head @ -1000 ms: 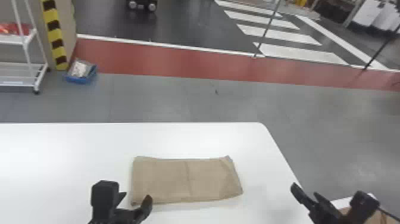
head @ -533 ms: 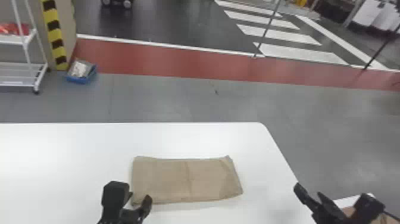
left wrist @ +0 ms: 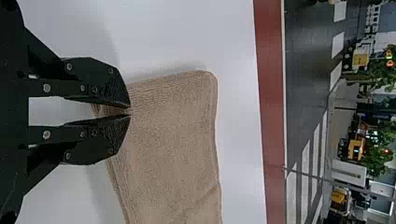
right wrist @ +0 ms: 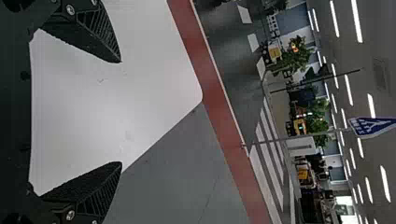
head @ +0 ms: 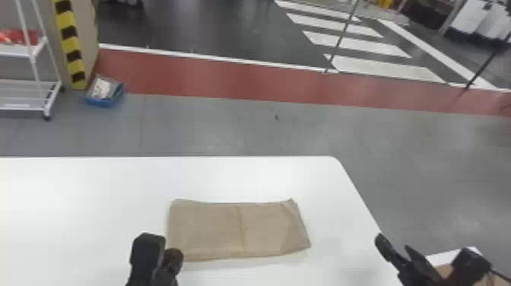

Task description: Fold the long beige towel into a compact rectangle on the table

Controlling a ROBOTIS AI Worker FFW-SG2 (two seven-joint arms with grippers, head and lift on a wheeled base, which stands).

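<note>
One towel (head: 228,228) lying folded on table (head: 76,197) | left gripper (head: 160,245) pinching narrow at towel's corner, hold unclear | right gripper (head: 424,246) hanging wide

It is a workshop-like hall, with a painted crosswalk (head: 384,69), striped pillar (head: 69,42) and ceiling lights (right wrist: 357,21).

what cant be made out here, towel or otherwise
Towel, lower layers: head view, under the top layer.
Towel corner at left pincer: left wrist view, behind its fingers.
Towel's other end: left wrist view, cut off by edge.
Brown thing, full shape: head view, behind right pincer, cut off.
</note>
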